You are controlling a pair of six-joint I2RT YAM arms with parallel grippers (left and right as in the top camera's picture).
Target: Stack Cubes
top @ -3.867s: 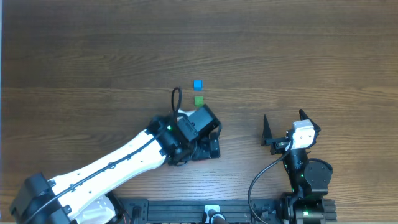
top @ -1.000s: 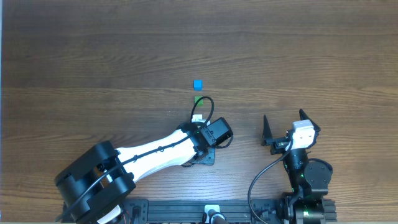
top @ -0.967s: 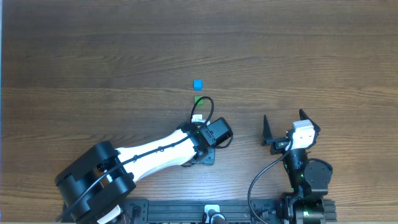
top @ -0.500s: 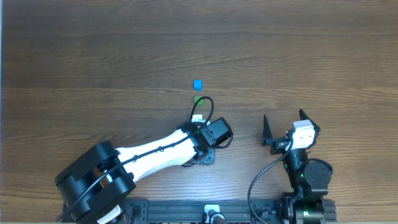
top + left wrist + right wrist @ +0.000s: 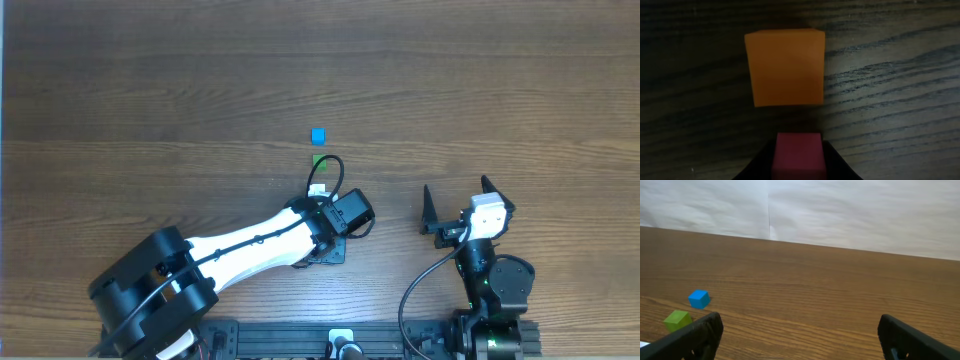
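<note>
Left arm [image 5: 260,240] has swung right since the earliest frame, so its black wrist now sits just on the base side of the green cube [image 5: 319,161]. Nothing has shifted over the last second. A black cable loop [image 5: 330,172] overlaps that cube's edge.

Left wrist view: left gripper [image 5: 797,147] is clamped on a red cube [image 5: 796,156], matte with flat faces, dark fingers on both its sides. An orange cube [image 5: 785,67], matte, square and sharp-edged, lies on the table [image 5: 890,75] just beside the red one. The red cube's height can't be told; the pair sits on the base side of the green cube.

Top view: the blue cube [image 5: 318,136] is just beyond the green cube, apart from it, on dark wood with long straight grain.

Right gripper [image 5: 457,200] stands well to the right of the green cube with its black pointed fingers spread wide and nothing between them. Its wrist view adds a white wrinkled backdrop [image 5: 850,215] behind the table edge, with the blue cube close behind the green cube.
</note>
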